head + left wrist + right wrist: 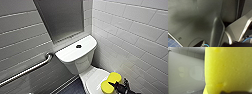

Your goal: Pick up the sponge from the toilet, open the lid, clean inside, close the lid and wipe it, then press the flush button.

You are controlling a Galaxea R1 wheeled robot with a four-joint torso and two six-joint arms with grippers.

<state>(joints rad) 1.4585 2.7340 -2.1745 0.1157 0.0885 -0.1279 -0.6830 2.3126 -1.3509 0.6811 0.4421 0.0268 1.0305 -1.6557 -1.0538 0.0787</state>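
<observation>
White toilet (80,63): flush button (78,46) centred on tank top (71,53); sponge (111,82) at closed lid (93,78), contact unclear.

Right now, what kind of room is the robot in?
A toilet room, probably an accessible one: a white toilet with a flush button on its tank, a metal grab bar on the wall, and tiled walls. The right claw grips the sponge.

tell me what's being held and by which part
The right gripper holds the sponge, seemingly pinched across its middle, with a yellow lobe bulging on each side.
</observation>
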